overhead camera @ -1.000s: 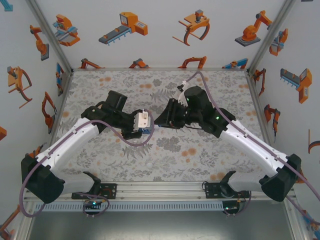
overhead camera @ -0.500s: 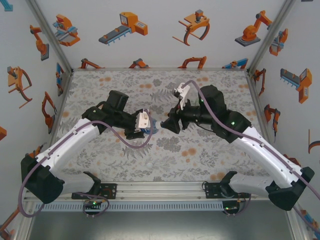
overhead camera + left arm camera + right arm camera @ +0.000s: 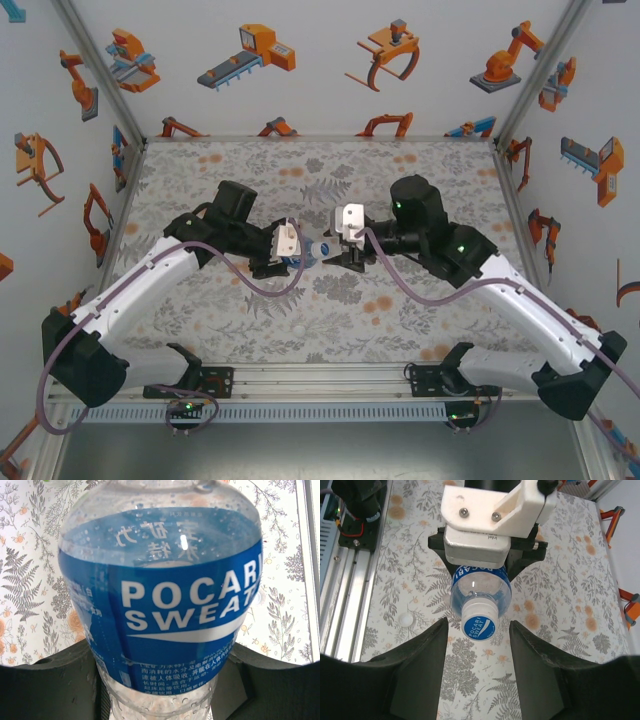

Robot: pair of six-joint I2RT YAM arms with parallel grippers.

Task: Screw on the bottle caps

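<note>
A clear bottle (image 3: 160, 580) with a blue label lies on its side in the air, with my left gripper (image 3: 160, 685) shut on its lower body. In the top view the left gripper (image 3: 288, 262) holds the bottle (image 3: 306, 257) over the middle of the table, neck pointing right. A white cap (image 3: 480, 622) with a blue printed top sits on the bottle's neck. My right gripper (image 3: 479, 626) is open, its dark fingers (image 3: 417, 670) standing on either side of that cap with a gap on both sides. From above, the right gripper (image 3: 336, 254) faces the bottle's mouth. A second, loose white cap (image 3: 406, 619) lies on the table.
The loose cap (image 3: 297, 328) rests on the flowered tabletop (image 3: 400, 310) near the front rail (image 3: 320, 378). The left arm's white camera mount (image 3: 492, 510) sits right above the bottle. White walls with robot pictures close in the table on three sides.
The right gripper let go at the bottle's neck, pulled back to the right, turned its wrist round and came back to the cap with its jaws apart. The left arm and bottle stayed put.
</note>
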